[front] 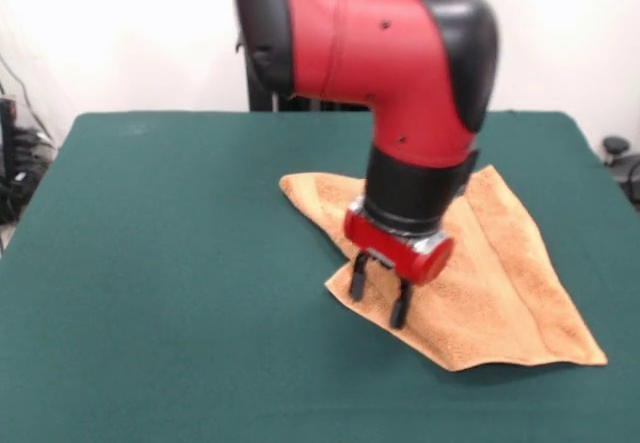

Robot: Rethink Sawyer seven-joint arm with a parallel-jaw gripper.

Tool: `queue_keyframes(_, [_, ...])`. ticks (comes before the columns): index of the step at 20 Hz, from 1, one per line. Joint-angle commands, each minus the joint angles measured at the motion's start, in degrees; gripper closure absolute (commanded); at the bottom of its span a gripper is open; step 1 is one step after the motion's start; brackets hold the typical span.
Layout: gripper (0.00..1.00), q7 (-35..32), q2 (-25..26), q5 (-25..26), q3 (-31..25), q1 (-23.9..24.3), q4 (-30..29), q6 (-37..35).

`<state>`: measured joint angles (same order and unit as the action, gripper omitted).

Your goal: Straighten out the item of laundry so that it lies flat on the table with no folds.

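An orange-tan towel (500, 283) lies on the dark green table (170, 253), right of centre. Its shape is irregular, with a point toward the near right and a folded-looking left edge. The red and black arm comes down over the towel's middle and hides part of it. My gripper (378, 297) hangs at the towel's near-left edge, tilted, with its two black fingers (357, 278) apart and open. The tips are at or just above the cloth, and nothing is between them.
The green table stretches wide to the left and front of the towel. Dark equipment and cables show beyond the table's left edge (15, 163), and a small dark object sits past the right edge (615, 148).
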<state>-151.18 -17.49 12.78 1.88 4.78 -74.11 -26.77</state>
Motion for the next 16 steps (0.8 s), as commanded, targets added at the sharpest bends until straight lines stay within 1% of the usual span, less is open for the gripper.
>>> queue_keyframes(1, [0.00,7.8,8.9,5.0,-6.6,4.5,-2.5,5.2])
queue_keyframes(6, [0.00,7.1,10.2,6.6,-6.6,4.7,-1.5,6.5])
queue_keyframes(14, [0.00,6.0,9.8,8.0,-6.0,4.0,-0.9,5.9])
queue_keyframes(16, [0.00,6.9,10.0,8.5,-6.3,4.4,-0.6,6.2])
